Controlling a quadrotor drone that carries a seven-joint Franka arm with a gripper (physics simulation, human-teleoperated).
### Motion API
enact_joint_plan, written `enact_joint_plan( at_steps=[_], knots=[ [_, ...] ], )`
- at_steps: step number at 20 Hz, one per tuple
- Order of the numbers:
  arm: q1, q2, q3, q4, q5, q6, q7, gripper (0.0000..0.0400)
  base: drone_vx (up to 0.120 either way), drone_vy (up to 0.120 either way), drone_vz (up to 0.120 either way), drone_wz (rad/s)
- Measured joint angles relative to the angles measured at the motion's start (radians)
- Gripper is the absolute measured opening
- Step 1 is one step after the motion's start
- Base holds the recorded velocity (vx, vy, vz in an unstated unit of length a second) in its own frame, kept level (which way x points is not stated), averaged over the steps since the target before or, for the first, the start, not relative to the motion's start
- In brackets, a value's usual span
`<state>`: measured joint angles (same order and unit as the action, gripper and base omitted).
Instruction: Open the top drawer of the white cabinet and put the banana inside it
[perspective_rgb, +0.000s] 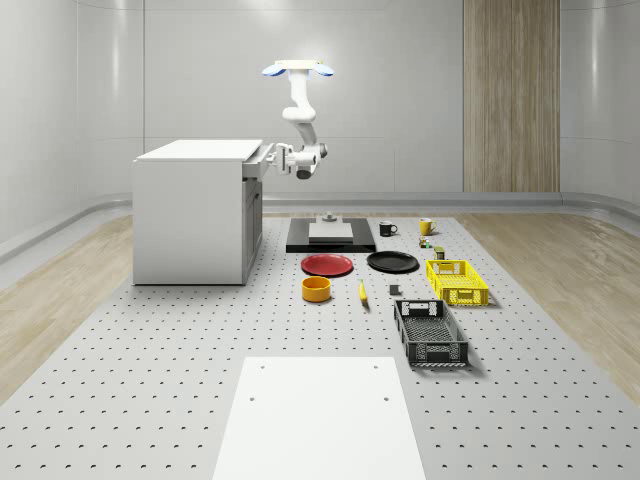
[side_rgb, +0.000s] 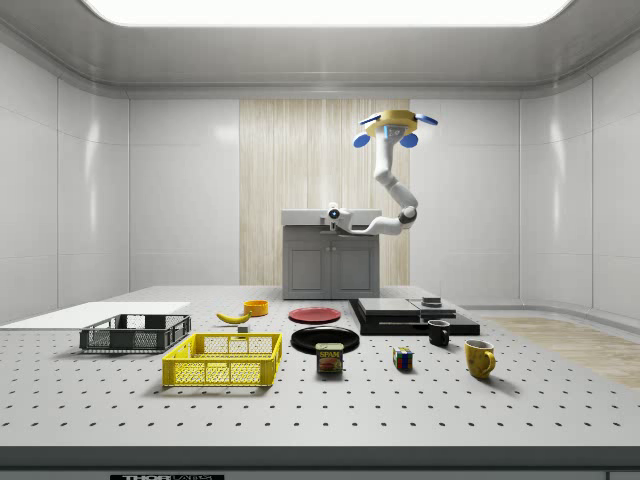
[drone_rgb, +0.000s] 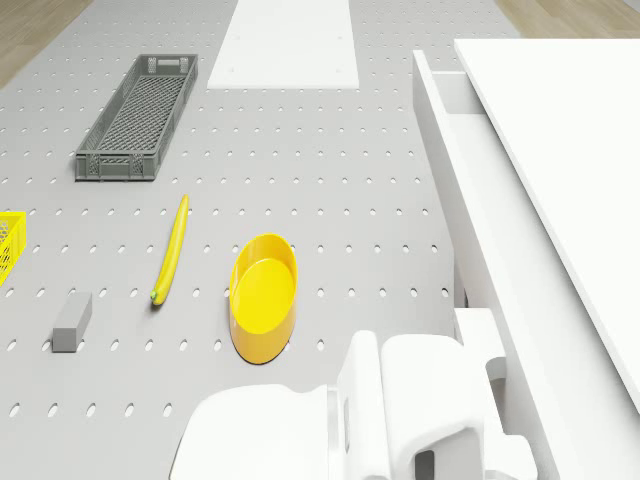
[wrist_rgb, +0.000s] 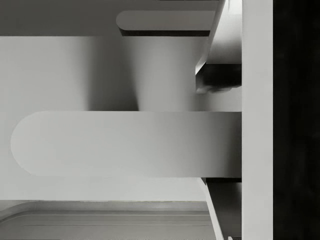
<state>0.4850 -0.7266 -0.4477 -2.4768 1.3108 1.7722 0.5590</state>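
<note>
The drone (perspective_rgb: 297, 69) hovers beside the white box-shaped cabinet (perspective_rgb: 195, 215), arm bent so the gripper (perspective_rgb: 270, 158) meets the partly open top drawer (drone_rgb: 450, 160); finger state unclear. The slim yellow banana (drone_rgb: 170, 250) waits mid-tabletop.

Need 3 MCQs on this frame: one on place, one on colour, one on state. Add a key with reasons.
1. Where does the banana lie?
A. on the table, beside the yellow bowl
B. in the yellow crate
C. on the red plate

2. What colour is the crate nearest the white mat?
A. yellow
B. dark grey
C. red

3. What state is the top drawer of the cabinet in?
A. pulled partly out
B. flush shut
C. removed and set on the table

Key:
1 A, the drone view shows it on the perforated table next to the bowl.
2 B, the whole-scene view shows the dark crate by the mat.
3 A, the drawer front stands out from the cabinet with the gripper at it, while the drone hovers beside the cabinet.
</note>
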Motion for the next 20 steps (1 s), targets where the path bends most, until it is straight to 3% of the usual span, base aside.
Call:
enact_joint_plan(
  at_steps=[7, 8, 9, 10, 14, 20],
  knots=[
    [-0.001, -0.015, -0.065, 0.012, -0.065, -0.041, 0.033, 0.0168, 0.0, 0.0, 0.0, 0.0],
    [0.0, -0.006, -0.082, 0.004, -0.07, -0.048, -0.019, 0.0158, 0.0, 0.0, 0.0, 0.0],
    [-0.005, 0.003, -0.095, 0.0, -0.079, -0.06, -0.062, 0.0201, 0.0, 0.0, 0.0, 0.0],
    [-0.004, -0.004, -0.106, 0.007, -0.097, -0.066, -0.004, 0.0193, 0.0, 0.0, 0.0, 0.0],
    [-0.003, -0.016, -0.153, 0.028, -0.13, -0.1, 0.013, 0.0137, 0.0, 0.0, 0.0, 0.0],
    [0.006, -0.026, -0.234, 0.064, -0.19, -0.153, 0.032, 0.012, 0.0, 0.0, 0.0, 0.0]
  ],
)
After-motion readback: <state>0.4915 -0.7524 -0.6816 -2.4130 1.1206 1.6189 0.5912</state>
